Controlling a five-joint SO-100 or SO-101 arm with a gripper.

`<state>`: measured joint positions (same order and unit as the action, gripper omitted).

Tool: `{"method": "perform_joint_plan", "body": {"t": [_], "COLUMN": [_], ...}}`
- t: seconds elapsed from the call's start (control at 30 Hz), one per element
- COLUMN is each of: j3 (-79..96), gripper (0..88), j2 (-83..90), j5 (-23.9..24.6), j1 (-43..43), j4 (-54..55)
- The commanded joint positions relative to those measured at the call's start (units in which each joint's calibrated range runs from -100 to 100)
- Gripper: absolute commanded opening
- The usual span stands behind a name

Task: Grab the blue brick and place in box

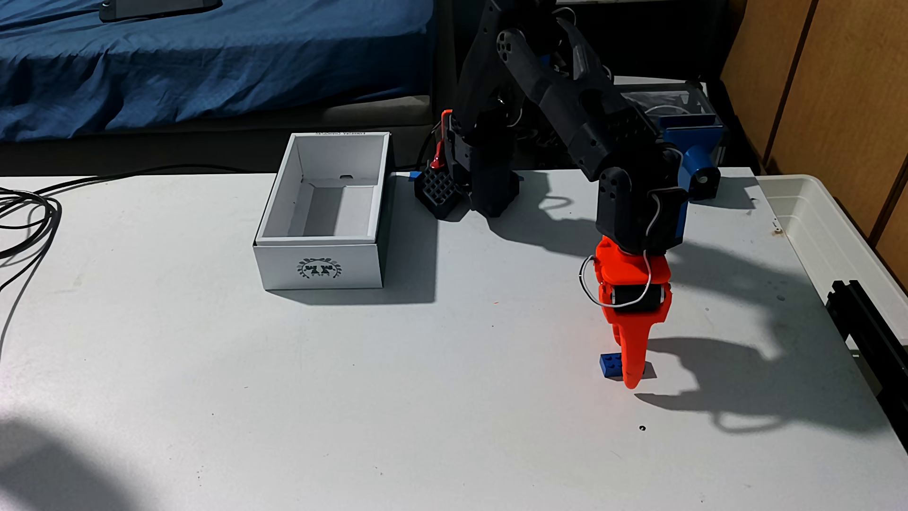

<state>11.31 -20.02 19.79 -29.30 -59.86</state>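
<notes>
The blue brick (610, 366) lies on the white table at the right, studs up. My orange gripper (629, 373) points straight down over it, its tips at table level. The near finger (633, 363) stands in front of the brick's right end and covers it, so blue shows only on the left side of the finger. The other finger goes down behind the brick and is mostly hidden. Whether the pads press on the brick is not visible. The box (319, 268), white with a dark wreath emblem on its front wall, stands open at the centre left, well apart from the gripper.
The arm's black base (484, 191) stands to the right of the box's back half. A blue printed part (697, 157) sits at the back right, with a translucent tub (825, 221) and a black rail (869, 324) at the right edge. Cables (24, 216) lie far left.
</notes>
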Motion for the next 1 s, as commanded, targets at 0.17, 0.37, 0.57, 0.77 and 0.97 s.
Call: {"method": "perform_joint_plan", "body": {"t": [0.17, 0.37, 0.57, 0.77, 0.97], "j3": [-0.7, -0.7, -0.8, -0.8, -0.8], "gripper": [25.1, 25.1, 24.2, 11.3, 6.0], "j2": [0.1, 0.1, 0.1, 0.1, 0.1], "j5": [-1.1, -1.1, -1.0, -1.0, -0.9], "j1": [1.3, 1.9, 2.0, 2.0, 2.0], "j4": [-1.7, -1.7, -1.7, -1.5, -1.4]}}
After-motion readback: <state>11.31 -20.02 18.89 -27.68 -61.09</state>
